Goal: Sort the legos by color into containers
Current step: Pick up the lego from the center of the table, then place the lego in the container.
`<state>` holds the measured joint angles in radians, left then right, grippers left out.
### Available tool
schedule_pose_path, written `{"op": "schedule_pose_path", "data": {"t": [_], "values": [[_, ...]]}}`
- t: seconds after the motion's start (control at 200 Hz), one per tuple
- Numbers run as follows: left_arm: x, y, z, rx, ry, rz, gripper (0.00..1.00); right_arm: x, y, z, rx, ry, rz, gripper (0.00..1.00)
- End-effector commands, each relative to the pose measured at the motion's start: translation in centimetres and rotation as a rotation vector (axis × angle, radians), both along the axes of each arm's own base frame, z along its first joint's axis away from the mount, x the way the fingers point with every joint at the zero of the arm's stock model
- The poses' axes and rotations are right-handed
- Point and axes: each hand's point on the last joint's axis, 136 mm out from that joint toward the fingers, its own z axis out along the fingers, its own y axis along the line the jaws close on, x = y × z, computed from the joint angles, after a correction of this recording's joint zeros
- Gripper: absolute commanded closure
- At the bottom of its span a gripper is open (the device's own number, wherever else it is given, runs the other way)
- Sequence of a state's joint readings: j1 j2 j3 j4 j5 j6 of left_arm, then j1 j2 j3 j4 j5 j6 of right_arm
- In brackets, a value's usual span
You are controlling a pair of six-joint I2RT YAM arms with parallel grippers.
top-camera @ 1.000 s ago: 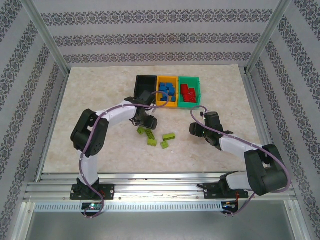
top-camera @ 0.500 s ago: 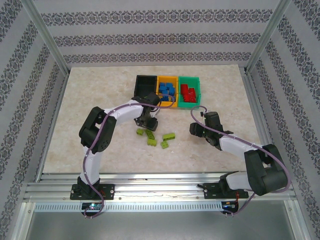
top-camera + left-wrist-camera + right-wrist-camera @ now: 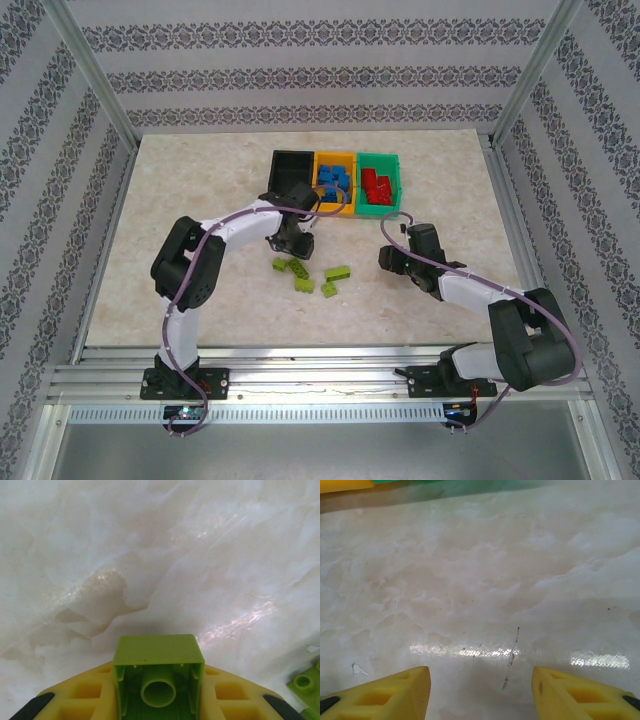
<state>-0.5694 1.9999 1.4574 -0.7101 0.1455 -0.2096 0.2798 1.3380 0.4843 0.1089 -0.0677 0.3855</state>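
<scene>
Left gripper (image 3: 290, 242) with lime brick (image 3: 158, 656), slightly farther left now.

Nothing legible anywhere: no lettering, label, brand mark, number or sign to read.
</scene>
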Motion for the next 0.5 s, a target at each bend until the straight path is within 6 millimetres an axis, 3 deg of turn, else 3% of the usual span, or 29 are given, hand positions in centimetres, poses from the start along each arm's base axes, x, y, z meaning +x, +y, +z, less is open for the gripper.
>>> {"op": "schedule_pose_path", "data": {"t": [0.0, 0.145, 0.37, 0.495], "values": [[2.3, -0.9, 3.4, -0.064, -0.089, 0.018, 0.78, 0.5, 0.2, 0.6, -0.017, -0.023, 0.013, 0.43], [4.9, -0.7, 5.2, -0.084, -0.098, 0.045, 0.78, 0.6, 0.2, 0.6, -0.017, -0.022, 0.012, 0.43], [10.5, 1.0, 8.6, -0.106, -0.164, 0.107, 0.76, 0.6, 0.2, 0.7, -0.018, -0.025, 0.009, 0.43], [13.4, 2.0, 9.3, -0.109, -0.184, 0.133, 0.73, 0.6, 0.2, 0.7, -0.018, -0.028, 0.009, 0.43]]}}
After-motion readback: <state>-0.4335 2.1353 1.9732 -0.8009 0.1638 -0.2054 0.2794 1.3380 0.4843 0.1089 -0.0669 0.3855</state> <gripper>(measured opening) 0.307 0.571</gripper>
